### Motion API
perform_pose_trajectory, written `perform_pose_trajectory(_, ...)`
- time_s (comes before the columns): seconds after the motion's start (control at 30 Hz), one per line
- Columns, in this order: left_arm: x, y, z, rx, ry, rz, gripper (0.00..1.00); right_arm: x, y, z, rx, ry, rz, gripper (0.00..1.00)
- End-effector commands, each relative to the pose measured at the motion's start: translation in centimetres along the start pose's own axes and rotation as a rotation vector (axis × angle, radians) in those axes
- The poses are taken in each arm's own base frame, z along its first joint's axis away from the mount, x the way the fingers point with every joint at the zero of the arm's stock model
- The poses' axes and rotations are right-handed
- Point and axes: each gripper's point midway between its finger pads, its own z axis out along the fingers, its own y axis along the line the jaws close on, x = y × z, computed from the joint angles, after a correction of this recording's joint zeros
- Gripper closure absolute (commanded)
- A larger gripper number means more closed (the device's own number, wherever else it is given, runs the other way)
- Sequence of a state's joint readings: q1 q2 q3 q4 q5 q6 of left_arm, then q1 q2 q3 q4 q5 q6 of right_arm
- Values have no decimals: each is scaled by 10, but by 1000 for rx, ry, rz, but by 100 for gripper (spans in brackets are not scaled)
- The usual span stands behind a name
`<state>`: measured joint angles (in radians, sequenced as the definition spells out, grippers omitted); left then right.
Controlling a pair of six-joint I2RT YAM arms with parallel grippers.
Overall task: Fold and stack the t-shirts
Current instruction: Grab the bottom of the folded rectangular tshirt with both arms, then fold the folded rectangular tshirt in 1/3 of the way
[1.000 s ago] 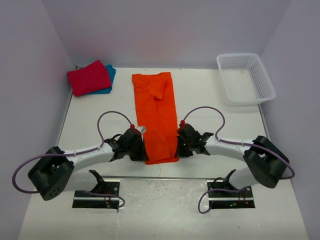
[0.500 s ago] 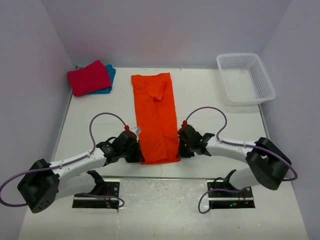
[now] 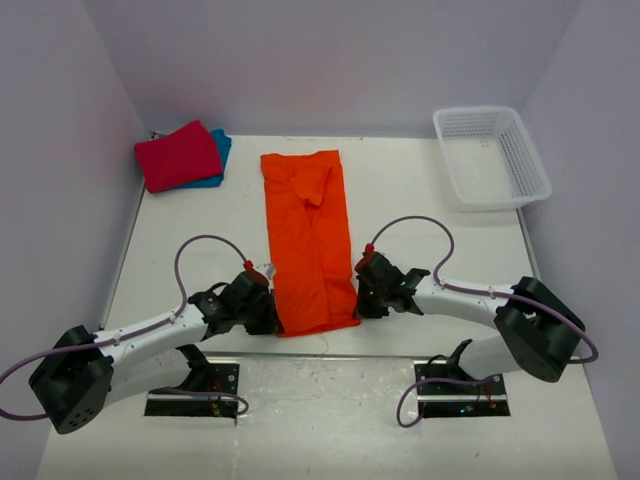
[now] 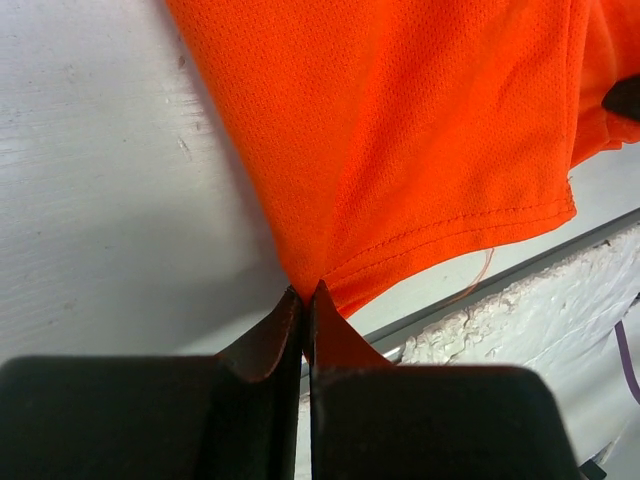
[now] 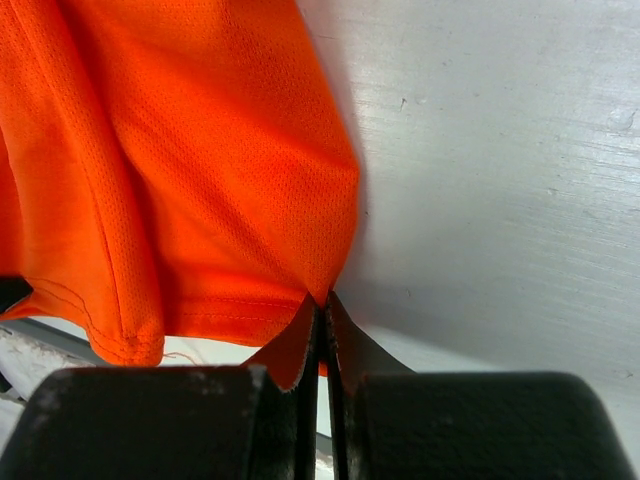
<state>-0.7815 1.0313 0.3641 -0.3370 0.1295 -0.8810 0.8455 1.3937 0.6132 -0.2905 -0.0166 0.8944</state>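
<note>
Since 1 s ago the L arm has pulled back toward the near edge, and the orange t-shirt (image 3: 308, 240) has had its near hem slide w/ it toward 7 o'clock. L tool (image 4: 305, 293) is pressed together, pinching the shirt's near-L hem corner. R tool (image 5: 320, 298) is likewise clamped on the near-R corner. Shirt lies as a long strip mid-worktop (image 3: 440, 250), running 6 to 12, slightly skewed. Far at 10 o'clock, the crimson t-shirt (image 3: 178, 156) sits folded atop the teal t-shirt (image 3: 220, 150). White basket (image 3: 531, 165) is at 2 o'clock, well apart.
</note>
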Motion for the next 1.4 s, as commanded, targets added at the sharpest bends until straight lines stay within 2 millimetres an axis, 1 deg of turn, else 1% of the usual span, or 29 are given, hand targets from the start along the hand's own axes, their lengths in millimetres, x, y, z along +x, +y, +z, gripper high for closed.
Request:
perform_pose_trajectory(0.0,13,24,-5,-92,29,-18,100,4,-27,-3,103,-16,-12,100)
perform_pose_trajectory(0.1,14,24,-5,-94,28,-16,100,6,-25,-3,100,-4,-33,100)
perform_pose_trajectory(0.2,13,26,-5,-109,33,-3,100,12,-18,-6,104,7,-93,100)
perform_pose_trajectory(0.33,10,30,-8,-143,28,0,100,25,3,-19,78,0,-155,100)
perform_pose_trajectory(0.43,10,30,-12,-141,18,-11,100,34,8,-28,88,-2,-175,100)
perform_pose_trajectory(0.47,9,29,-13,-139,11,-14,100,34,8,-33,95,-5,-178,100)
perform_pose_trajectory(0.63,9,33,-21,-160,-8,-44,100,37,6,-39,102,-23,-190,100)
perform_pose_trajectory(0.8,7,21,-29,-106,-22,-57,100,40,7,-46,114,-32,-224,100)
perform_pose_trajectory(1.03,7,19,-33,-103,-18,-62,100,42,6,-53,111,-38,-223,100)
perform_pose_trajectory(1.1,7,15,-34,-84,-13,-64,100,40,3,-55,124,-47,-225,100)
perform_pose_trajectory(1.2,-2,3,-40,-51,-37,-54,100,33,7,-62,120,-76,-232,100)
perform_pose_trajectory(1.27,-13,-9,-47,-24,-64,-44,100,26,12,-68,122,-97,-247,100)
perform_pose_trajectory(1.3,-23,-20,-52,-7,-84,-34,100,21,19,-71,121,-107,-255,100)
perform_pose_trajectory(1.37,-35,-29,-56,-1,-111,-13,100,11,23,-72,139,-128,-271,100)
